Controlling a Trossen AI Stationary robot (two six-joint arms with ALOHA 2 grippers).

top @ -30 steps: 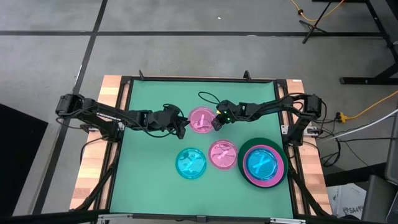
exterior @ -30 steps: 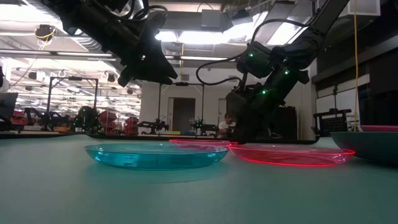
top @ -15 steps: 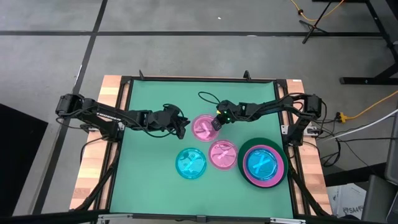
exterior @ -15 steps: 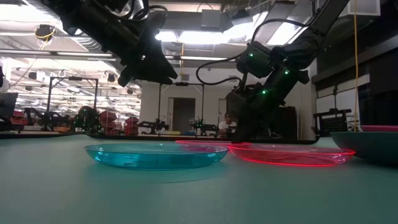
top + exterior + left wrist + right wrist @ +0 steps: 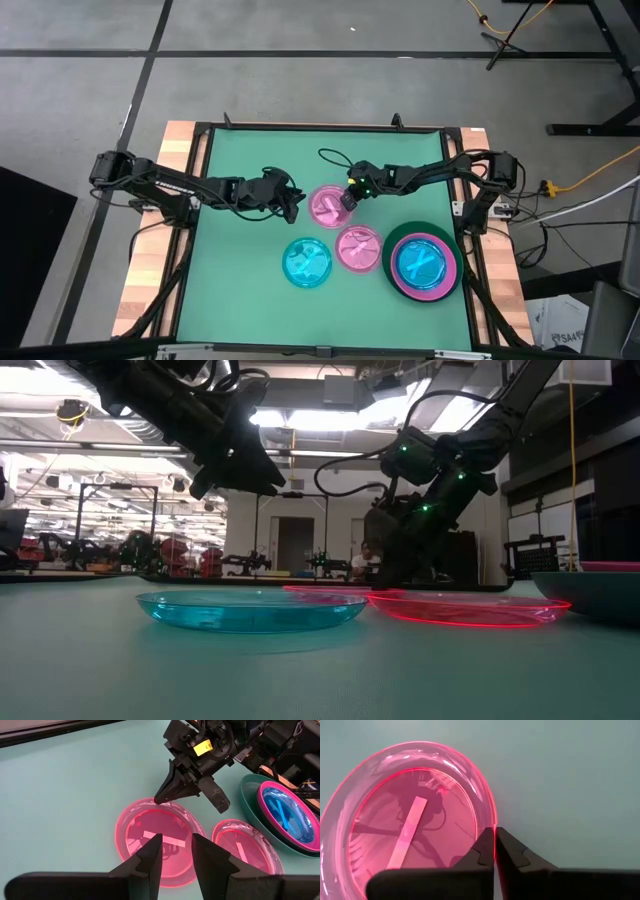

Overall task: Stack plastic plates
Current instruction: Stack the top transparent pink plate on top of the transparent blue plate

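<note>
Green counter in a lit workshop, right end effector pinched on the far pink plate rim, left end effector parted above it, cyan plate nearer, stack at right.

floor: grey tiles | ceiling lights: bright | doorway: far wall

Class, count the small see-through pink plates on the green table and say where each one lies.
2. One pink plate lies mid-table, its rim pinched by the right tool. The other pink plate lies nearer the front, between the blue plate and the stack. More may be hidden in that stack.
</note>
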